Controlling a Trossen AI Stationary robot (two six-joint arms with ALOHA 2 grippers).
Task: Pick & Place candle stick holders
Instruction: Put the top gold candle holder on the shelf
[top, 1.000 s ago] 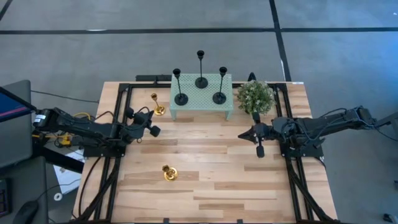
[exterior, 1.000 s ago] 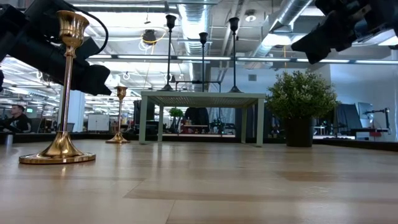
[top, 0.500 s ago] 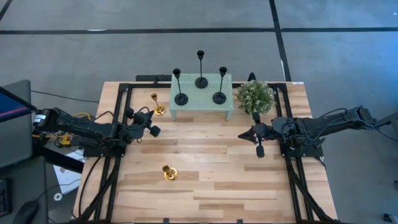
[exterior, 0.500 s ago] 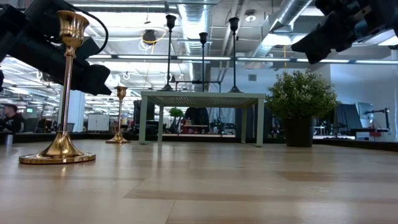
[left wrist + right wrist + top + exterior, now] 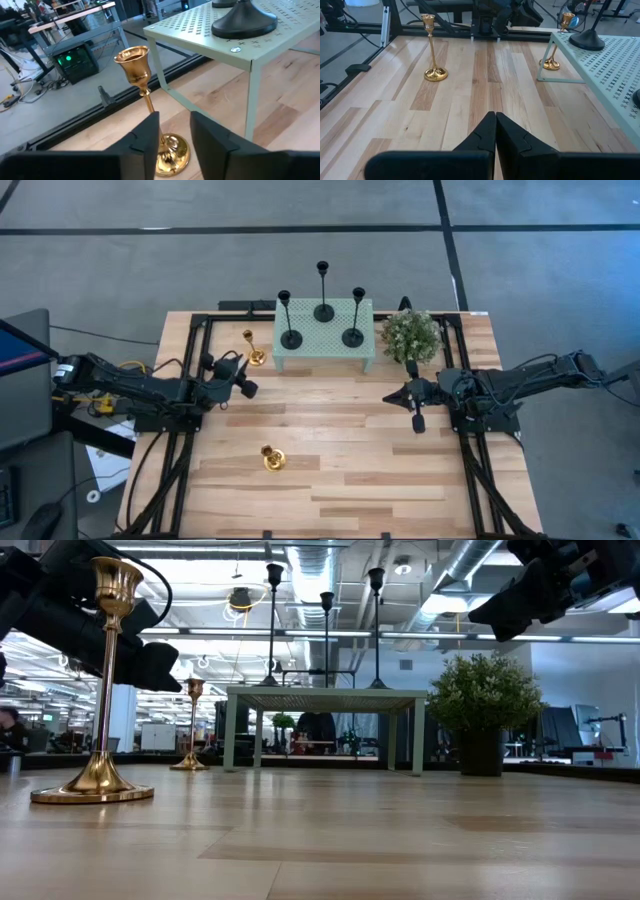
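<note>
Left fingers are opening — left gripper (image 5: 172, 137), fingers parted, is facing the slim, top-heavy gold holder (image 5: 145, 107) at centre frame, likely slippery, best pinched mid-stem — right gripper (image 5: 495, 131) is waiting closed.

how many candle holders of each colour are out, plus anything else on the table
black candle stick holders: 3, all on the mint-green stand
gold candle stick holders: 2, on the table
mint-green stand: 1
potted plant: 1
total: 7
</note>
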